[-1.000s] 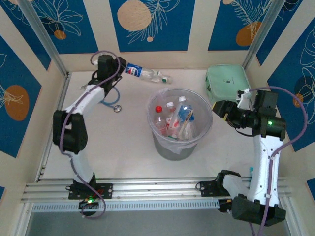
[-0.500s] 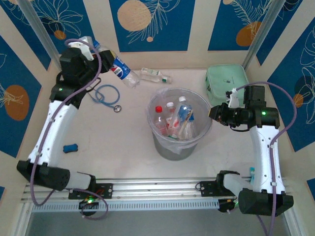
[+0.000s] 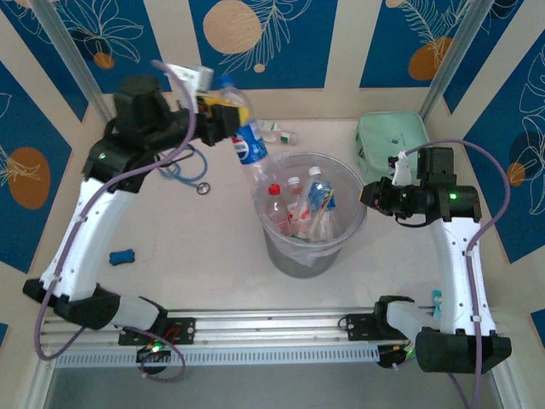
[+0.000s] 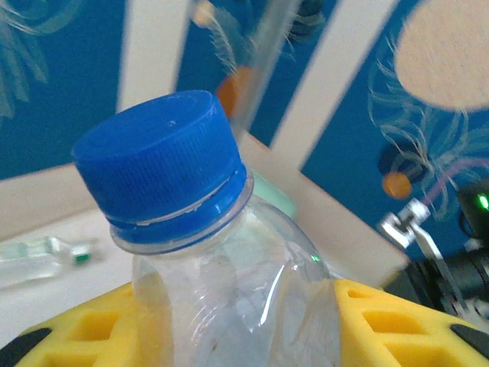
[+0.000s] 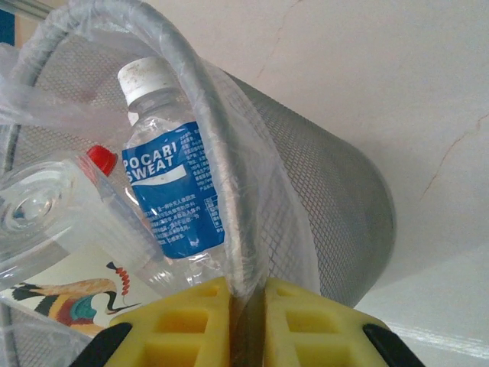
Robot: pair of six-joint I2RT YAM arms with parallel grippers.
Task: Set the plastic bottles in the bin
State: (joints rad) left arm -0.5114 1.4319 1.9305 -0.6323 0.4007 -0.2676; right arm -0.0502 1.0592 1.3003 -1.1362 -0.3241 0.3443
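**Pale table, blue leaf-print walls: blue-capped bottle held at the bin**

Nearest the arm bases, on bare tabletop to the left: a small blue object, lying alone.

Mid-table: the bin, mesh-walled with a clear liner. Holds several bottles standing or leaning, among them a red-capped bottle and a white-capped Pocari Sweat bottle just inside the rim.

At the bin's right rim: right gripper, yellow fingers pinched together on rim and liner.

Above the bin's far-left rim: left gripper, raised off the table, clamped on the neck of the blue-capped bottle (cap up, base slanting down to the rim; contact there impossible to tell).

Beyond, on the table: a stethoscope under the left arm, a mint-green box at far right, and one green-capped bottle on its side near the back wall.
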